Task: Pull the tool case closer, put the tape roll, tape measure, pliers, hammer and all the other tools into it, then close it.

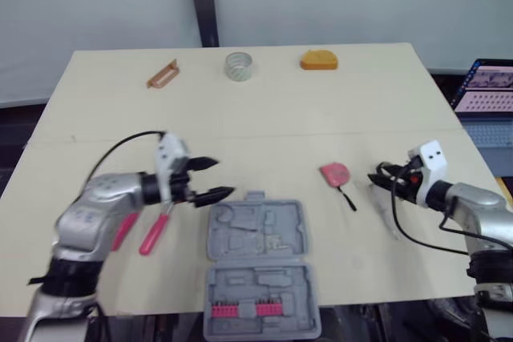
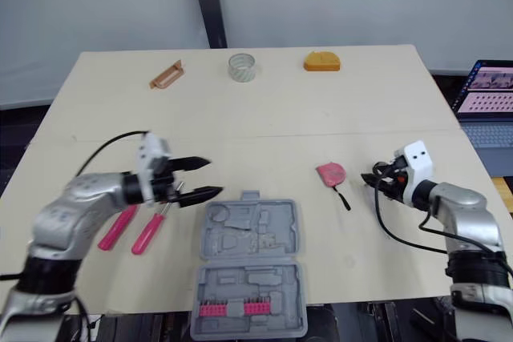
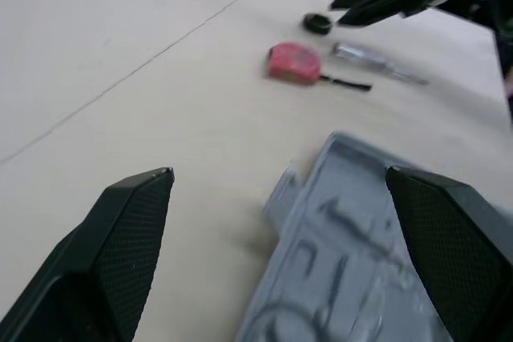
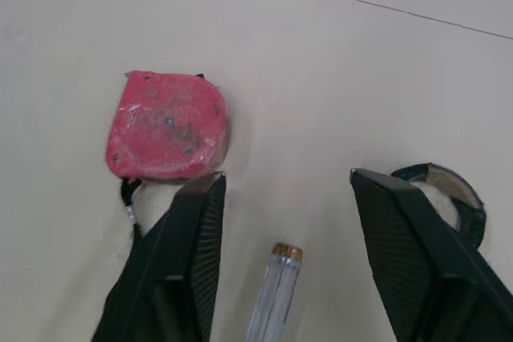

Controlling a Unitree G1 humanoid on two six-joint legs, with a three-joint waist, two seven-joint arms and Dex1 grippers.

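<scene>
Packing looks unstarted to me: tool case [image 1: 258, 268] lies open at the table's near edge, left gripper [image 1: 224, 177] and right gripper [image 1: 375, 178] both spread empty, tape measure [image 1: 334, 172], pliers [image 1: 152, 235] and tape roll [image 1: 238, 66] outside it.

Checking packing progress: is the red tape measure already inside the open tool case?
No, the red tape measure lies on the table, off to the side of the open grey tool case.
</scene>
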